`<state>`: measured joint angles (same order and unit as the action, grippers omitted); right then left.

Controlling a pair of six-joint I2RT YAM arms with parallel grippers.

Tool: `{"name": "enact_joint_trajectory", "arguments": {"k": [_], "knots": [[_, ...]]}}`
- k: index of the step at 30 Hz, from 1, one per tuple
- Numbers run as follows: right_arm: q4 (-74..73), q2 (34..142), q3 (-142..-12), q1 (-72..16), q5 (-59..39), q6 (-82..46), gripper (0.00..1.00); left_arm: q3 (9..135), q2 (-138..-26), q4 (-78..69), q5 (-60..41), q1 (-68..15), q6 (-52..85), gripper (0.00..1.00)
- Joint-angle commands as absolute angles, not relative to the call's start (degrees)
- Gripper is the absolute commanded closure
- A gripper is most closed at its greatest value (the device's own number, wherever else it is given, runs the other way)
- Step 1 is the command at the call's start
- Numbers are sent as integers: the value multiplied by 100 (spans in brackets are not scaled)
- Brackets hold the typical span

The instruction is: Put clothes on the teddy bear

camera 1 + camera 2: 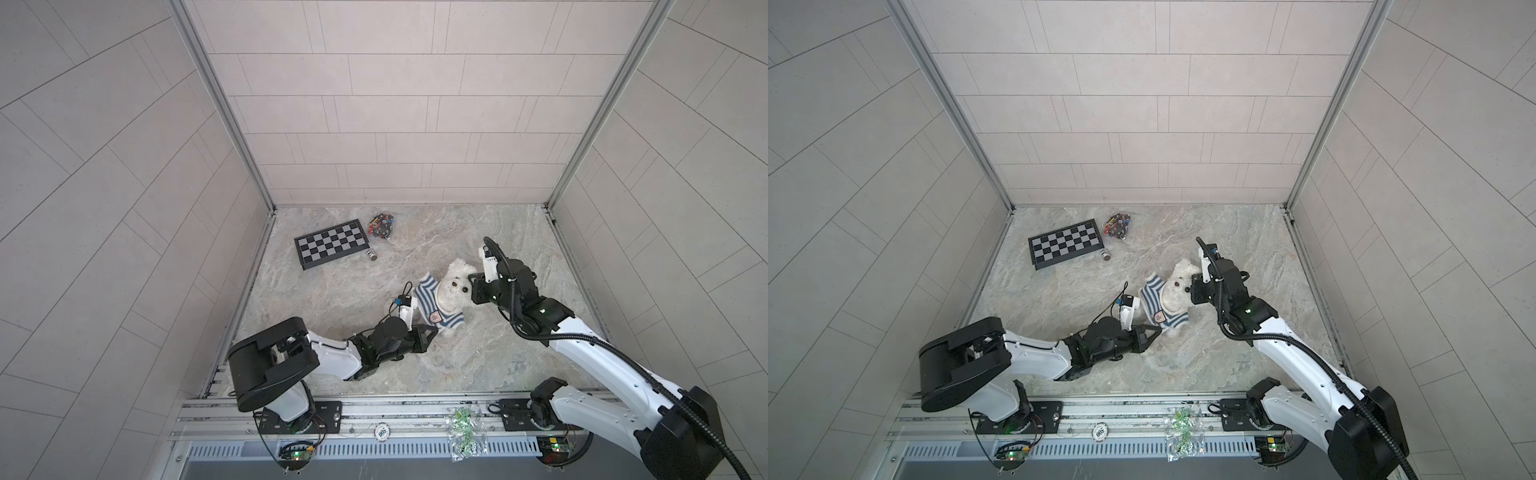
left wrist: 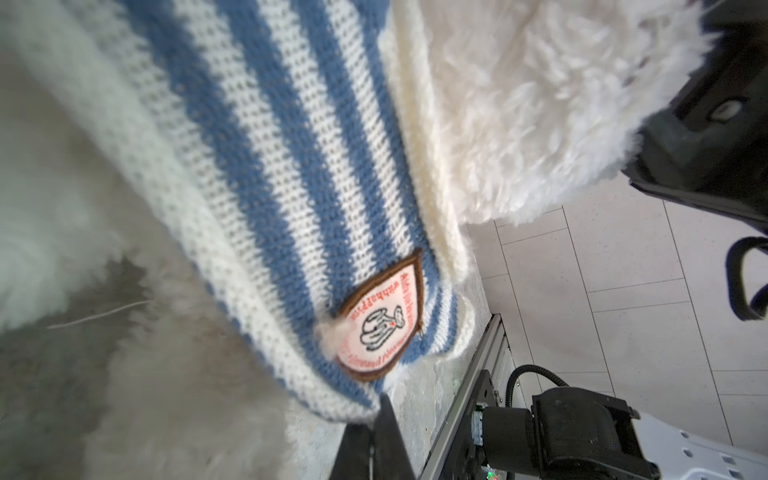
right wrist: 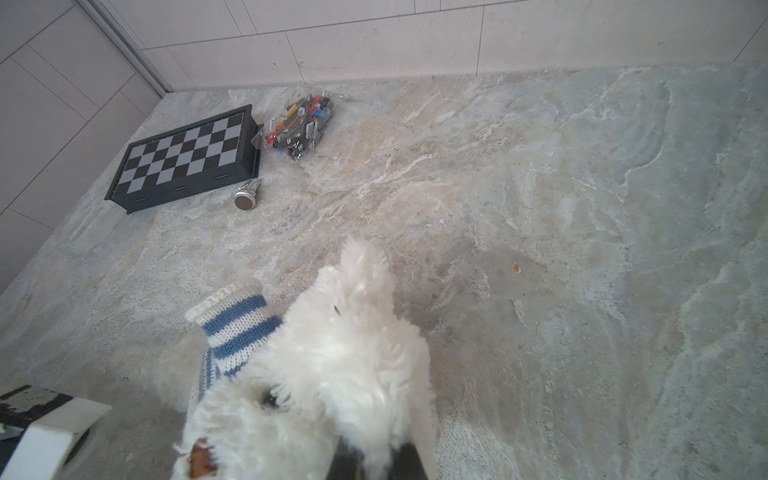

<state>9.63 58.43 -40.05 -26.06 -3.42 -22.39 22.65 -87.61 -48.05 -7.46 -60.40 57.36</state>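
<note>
Both grippers closed at the teddy bear, just right of centre in both top views.

The right gripper (image 3: 376, 459) has its fingers clamped on white fur at the side of the head of the teddy bear (image 1: 455, 282). The left gripper (image 2: 376, 430) has its fingers pressed together, tips at the hem of the striped shirt (image 1: 430, 305) below the badge (image 2: 380, 322); whether fabric is caught between them cannot be told. The shirt covers the bear's body, with the head out at the neck. The bear is on the marbled table (image 1: 498, 249). At upper left of the table, well apart, lie a chessboard (image 1: 331, 244) and a bag of small parts (image 1: 381, 225).
</note>
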Motion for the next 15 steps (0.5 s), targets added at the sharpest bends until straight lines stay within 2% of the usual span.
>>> {"name": "enact_joint_trajectory", "arguments": {"k": [1, 4, 8, 14, 15], "knots": [[616, 5855, -3936, -2537, -15, -2392, 100, 2136, -8449, -4225, -907, -6032, 5392, 100], [511, 6054, -3784, -2536, -142, -2451, 99, 2171, -8226, -3930, -899, -5868, 5193, 100], [165, 6498, -3585, -2491, -657, -2657, 92, 2170, -8009, -3537, -956, -5572, 4950, 100], [63, 6531, -3334, -2492, -1081, -2619, 72, 2189, -7729, -2927, -946, -5242, 4526, 100], [217, 6426, -3368, -2497, -1081, -2524, 66, 2187, -7691, -2849, -949, -5180, 4450, 100]]}}
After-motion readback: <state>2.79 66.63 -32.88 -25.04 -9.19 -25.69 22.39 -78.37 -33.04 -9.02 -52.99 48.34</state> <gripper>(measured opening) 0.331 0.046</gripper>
